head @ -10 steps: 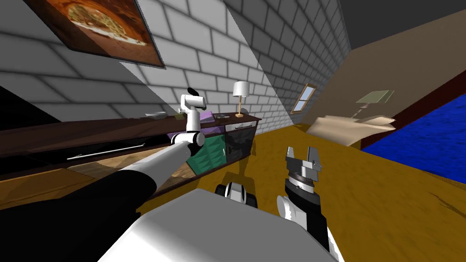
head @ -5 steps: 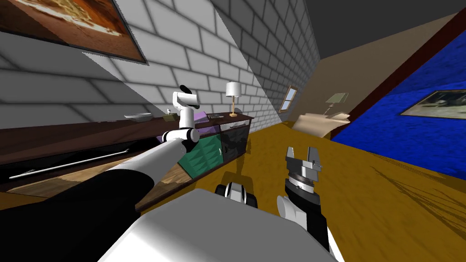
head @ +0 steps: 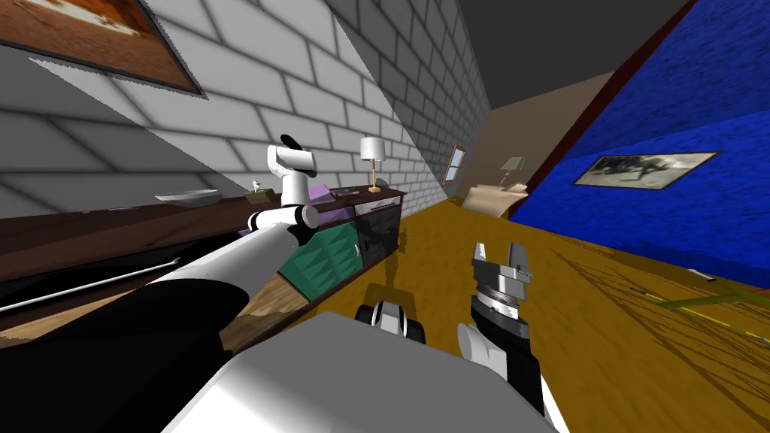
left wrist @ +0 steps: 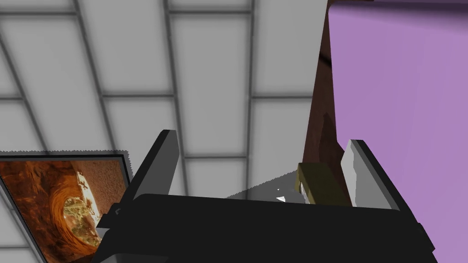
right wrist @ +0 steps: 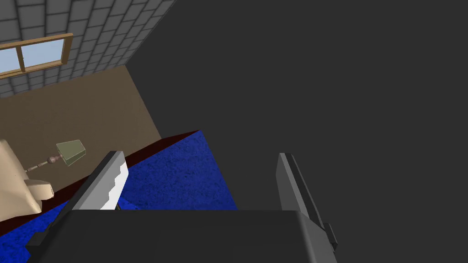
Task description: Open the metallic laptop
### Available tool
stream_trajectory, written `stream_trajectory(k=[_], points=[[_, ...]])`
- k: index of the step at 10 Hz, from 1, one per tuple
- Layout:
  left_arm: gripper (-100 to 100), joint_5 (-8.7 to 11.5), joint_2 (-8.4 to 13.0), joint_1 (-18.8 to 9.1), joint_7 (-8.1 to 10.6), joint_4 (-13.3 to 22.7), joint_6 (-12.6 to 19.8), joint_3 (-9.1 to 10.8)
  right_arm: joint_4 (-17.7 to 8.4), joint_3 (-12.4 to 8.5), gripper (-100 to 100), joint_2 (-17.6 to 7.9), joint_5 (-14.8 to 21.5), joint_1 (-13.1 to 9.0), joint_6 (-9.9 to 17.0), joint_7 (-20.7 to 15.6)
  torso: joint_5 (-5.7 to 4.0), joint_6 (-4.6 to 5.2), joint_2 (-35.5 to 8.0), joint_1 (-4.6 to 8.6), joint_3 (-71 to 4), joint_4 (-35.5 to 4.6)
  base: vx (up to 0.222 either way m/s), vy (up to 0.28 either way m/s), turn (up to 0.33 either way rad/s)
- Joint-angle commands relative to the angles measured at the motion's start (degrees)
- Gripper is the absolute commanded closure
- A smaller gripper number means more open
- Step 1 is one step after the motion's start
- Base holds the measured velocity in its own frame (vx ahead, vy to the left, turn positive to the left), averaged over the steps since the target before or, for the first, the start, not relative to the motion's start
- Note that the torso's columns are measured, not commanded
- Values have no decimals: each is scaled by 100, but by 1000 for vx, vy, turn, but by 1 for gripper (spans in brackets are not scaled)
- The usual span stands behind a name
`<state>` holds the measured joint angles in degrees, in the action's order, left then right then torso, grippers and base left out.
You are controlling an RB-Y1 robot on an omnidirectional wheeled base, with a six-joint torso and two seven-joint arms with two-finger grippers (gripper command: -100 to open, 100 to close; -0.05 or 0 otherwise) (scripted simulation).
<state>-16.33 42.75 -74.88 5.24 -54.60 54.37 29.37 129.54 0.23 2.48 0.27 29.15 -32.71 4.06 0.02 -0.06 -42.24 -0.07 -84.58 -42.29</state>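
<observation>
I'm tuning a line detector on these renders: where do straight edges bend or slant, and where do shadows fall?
Head view: the perspective is wide-angle and the brick wall splays toward the corners, so the sideboard only seems slanted; a straight-edged shadow crosses that wall diagonally. Left wrist view: jagged-edged shade borders the framed picture.

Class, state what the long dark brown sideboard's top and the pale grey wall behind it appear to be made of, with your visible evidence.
The long dark brown sideboard top looks like stained wood, matt: red-brown with darker streaks. The pale grey wall looks like painted brick or block, matt: staggered rectangular courses with darker joints.
</observation>
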Motion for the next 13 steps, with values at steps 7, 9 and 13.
stream_trajectory(k=[7, 9, 13], points=[[-100, -372, 803, -164, 72, 637, -194, 244, 0, 0, 0, 0, 0, 1, 0, 0, -4, 3, -2, 6, 0, 0, -56, -5, -187], [0, -377, 808, -169, 75, 646, -197, 244, 0, -1, 0, 0, 0, 2, 0, 0, -1, 5, 3, 3, -3, 2, 0, 0, 0], [0, -377, 808, -169, 75, 646, -197, 245, 0, -1, 0, 0, 0, 2, 0, 0, -3, 6, -5, 7, 2, 0, 0, 0, 0]])
